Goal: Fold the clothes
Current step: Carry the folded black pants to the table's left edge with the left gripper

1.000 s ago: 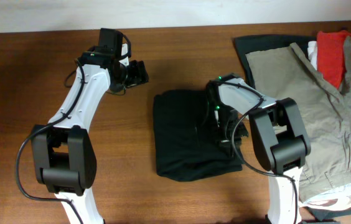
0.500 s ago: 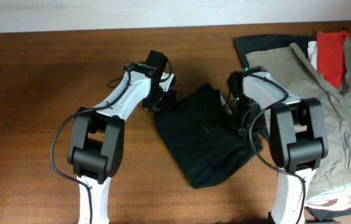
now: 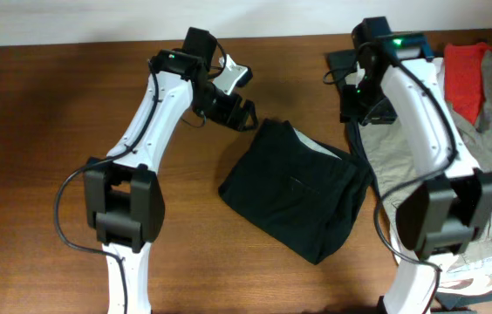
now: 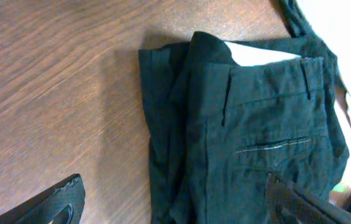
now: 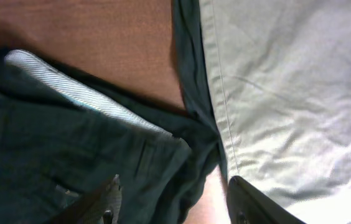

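Observation:
The black shorts [image 3: 294,196] lie folded in a tilted bundle at the table's middle, with the pale waistband lining [image 3: 317,145] showing at the top. My left gripper [image 3: 233,109] is open and empty, above the table just off the shorts' upper left corner. In the left wrist view the shorts [image 4: 250,124] lie between its spread fingers [image 4: 51,202]. My right gripper [image 3: 368,105] is open and empty, above the shorts' upper right edge. In the right wrist view the shorts [image 5: 70,149] and the lining [image 5: 76,93] lie below the open gripper [image 5: 175,208].
Khaki-beige shorts [image 3: 438,131] spread over the right side, also in the right wrist view [image 5: 287,93], touching the black shorts' right edge. A red garment [image 3: 464,70] and a dark cloth [image 3: 351,65] lie at the back right. White cloth [image 3: 473,279] lies at the front right.
The right gripper has left the shorts' top edge and moved back and up. The shorts have turned and shifted right, now against the khaki shorts.

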You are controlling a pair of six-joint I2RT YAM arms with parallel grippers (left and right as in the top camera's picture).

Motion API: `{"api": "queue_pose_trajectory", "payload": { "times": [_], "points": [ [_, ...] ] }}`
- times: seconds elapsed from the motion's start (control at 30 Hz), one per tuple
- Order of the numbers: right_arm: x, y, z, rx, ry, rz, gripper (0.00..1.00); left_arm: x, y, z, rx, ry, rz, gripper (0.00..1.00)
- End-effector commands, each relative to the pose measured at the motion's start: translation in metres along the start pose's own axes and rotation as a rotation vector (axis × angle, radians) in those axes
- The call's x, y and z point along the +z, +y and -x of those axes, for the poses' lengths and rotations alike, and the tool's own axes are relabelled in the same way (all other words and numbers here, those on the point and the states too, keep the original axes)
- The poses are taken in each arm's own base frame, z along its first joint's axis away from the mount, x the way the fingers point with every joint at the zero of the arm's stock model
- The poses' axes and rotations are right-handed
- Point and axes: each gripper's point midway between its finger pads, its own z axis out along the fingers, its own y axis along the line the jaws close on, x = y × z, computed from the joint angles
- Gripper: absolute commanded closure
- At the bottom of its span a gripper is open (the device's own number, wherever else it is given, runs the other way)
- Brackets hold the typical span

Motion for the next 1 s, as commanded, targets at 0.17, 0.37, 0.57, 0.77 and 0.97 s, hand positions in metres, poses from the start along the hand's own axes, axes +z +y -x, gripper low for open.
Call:
{"api": "queue_pose_trajectory", "payload": {
  "times": [0.17, 0.37, 0.57, 0.77, 0.97],
  "points": [
    [-0.021, -0.004, -0.004, 0.017, -0.024, 0.021, 0.41, 0.129, -0.019, -0.062, -0.075, 0.260, -0.279, 0.16],
    [-0.021, -0.005, -0.006, 0.017, -0.015, 0.019, 0.41, 0.123, 0.037, -0.059, -0.170, 0.277, 0.033, 1.00],
    [-0.021, -0.005, -0.007, 0.017, -0.014, 0.019, 0.41, -0.057, 0.225, -0.046, -0.521, 0.001, 0.393, 1.00],
    [-0.021, -0.004, -0.007, 0.021, -0.014, 0.020, 0.41, -0.190, 0.370, -0.167, -0.728, 0.018, 0.832, 1.00],
    [-0.021, -0.004, -0.004, 0.021, -0.025, 0.022, 0.41, -0.235, 0.403, -0.221, -0.840, 0.030, 0.965, 0.99]
  ]
}}
